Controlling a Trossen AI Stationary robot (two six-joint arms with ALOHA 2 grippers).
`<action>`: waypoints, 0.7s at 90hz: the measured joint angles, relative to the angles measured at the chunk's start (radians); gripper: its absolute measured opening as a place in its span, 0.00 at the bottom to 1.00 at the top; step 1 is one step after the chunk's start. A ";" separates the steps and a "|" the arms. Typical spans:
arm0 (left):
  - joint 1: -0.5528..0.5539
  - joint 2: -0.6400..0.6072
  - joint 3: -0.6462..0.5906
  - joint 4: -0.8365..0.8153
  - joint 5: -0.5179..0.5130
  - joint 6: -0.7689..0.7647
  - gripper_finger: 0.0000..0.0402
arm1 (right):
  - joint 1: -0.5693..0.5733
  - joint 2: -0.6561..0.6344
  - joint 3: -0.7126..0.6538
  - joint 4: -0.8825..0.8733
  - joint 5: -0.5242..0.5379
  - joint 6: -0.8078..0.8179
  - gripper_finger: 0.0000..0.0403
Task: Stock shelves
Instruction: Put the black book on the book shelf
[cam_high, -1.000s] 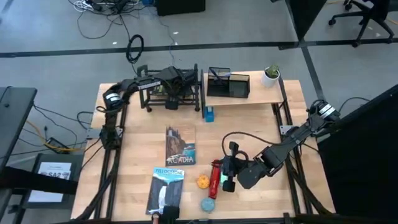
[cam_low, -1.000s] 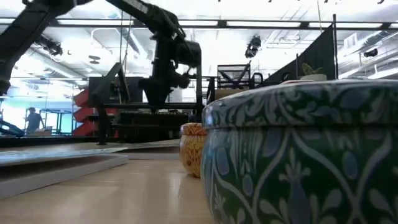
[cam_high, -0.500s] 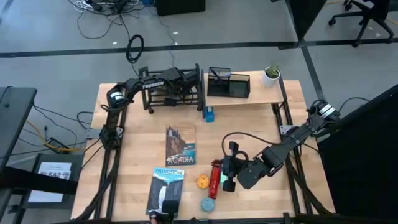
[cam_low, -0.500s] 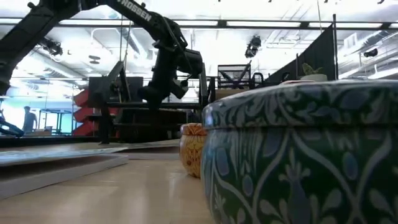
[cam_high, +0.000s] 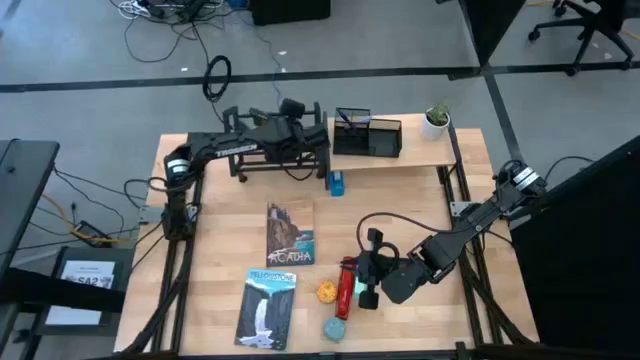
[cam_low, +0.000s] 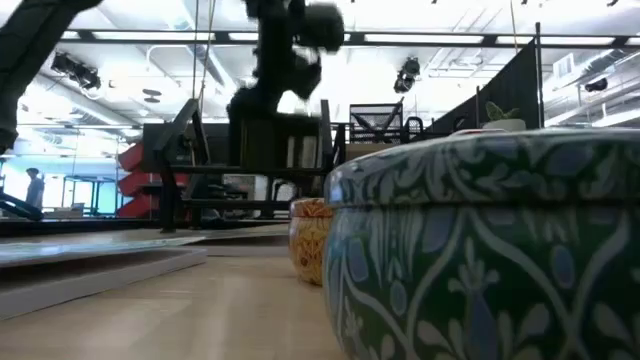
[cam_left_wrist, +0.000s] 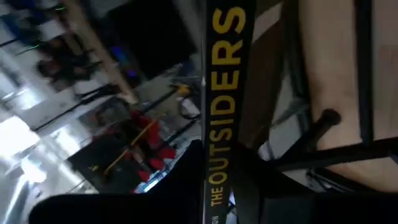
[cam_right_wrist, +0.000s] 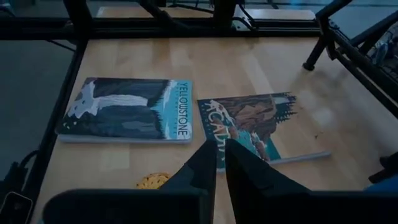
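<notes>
Right now I have the left claw (cam_high: 292, 108) up over the black tube rack (cam_high: 275, 150) at the far edge of the desk (cam_high: 215, 225), and my left wrist camera shows its fingers pinching a black book (cam_left_wrist: 222, 112) with "THE OUTSIDERS" in yellow down the spine. Just beside the rack, toward the far right corner, stands the wooden plank shelf (cam_high: 425, 155), carrying a black mesh organizer (cam_high: 367, 134) and a small potted plant (cam_high: 435, 120). A small blue object (cam_high: 337, 182) sits on the desk between the two shelves. The right claw (cam_high: 358, 282) rests low near the near edge, fingers pressed together, touching nothing I can see, next to a red object (cam_high: 346, 288). Mid-desk lie the Acadia book (cam_high: 290, 234) and, closer to the near edge, the Yellowstone book (cam_high: 266, 308). An orange patterned tin (cam_high: 326, 293) and a green patterned tin (cam_high: 335, 329) sit beside them.
</notes>
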 joint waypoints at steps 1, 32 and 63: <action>-0.010 -0.006 0.006 -0.005 -0.005 -0.016 0.07 | 0.001 0.000 0.000 0.005 0.000 0.000 0.02; -0.401 -0.130 0.070 -0.283 -0.100 -0.624 0.07 | 0.093 0.000 0.000 0.201 0.000 -0.039 0.02; -0.826 -0.100 -0.193 -0.229 -0.034 -1.106 0.07 | 0.234 0.000 0.000 0.381 0.007 -0.034 0.02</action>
